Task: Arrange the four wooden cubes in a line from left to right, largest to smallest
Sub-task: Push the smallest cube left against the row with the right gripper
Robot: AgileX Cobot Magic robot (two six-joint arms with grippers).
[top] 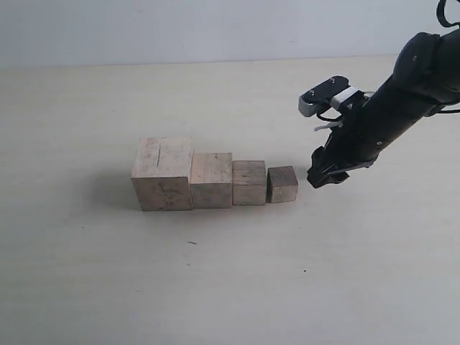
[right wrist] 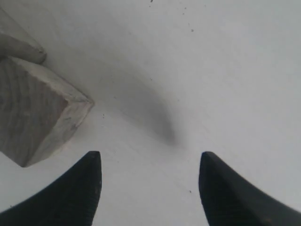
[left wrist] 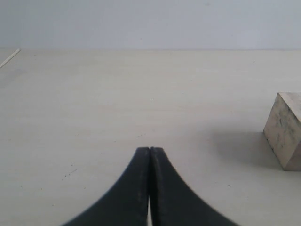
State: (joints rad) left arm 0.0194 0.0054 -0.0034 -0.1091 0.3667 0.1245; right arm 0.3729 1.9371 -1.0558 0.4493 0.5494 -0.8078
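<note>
The four wooden cubes sit in a touching row on the table point(top: 215, 287), stepping down in size across the exterior view from the largest cube point(top: 162, 174) on the left, with a dark crack on its front face, to the smallest cube point(top: 282, 184) on the right. My right gripper point(top: 327, 176) hangs low just beside the smallest cube, on its right and clear of it. Its jaws stand spread with only bare table between them. My right arm point(top: 392, 108) slants down from the upper right, its fingertips close to the surface. My left gripper point(left wrist: 149, 149) is pressed together, empty, well apart from the one cube its camera shows.
</note>
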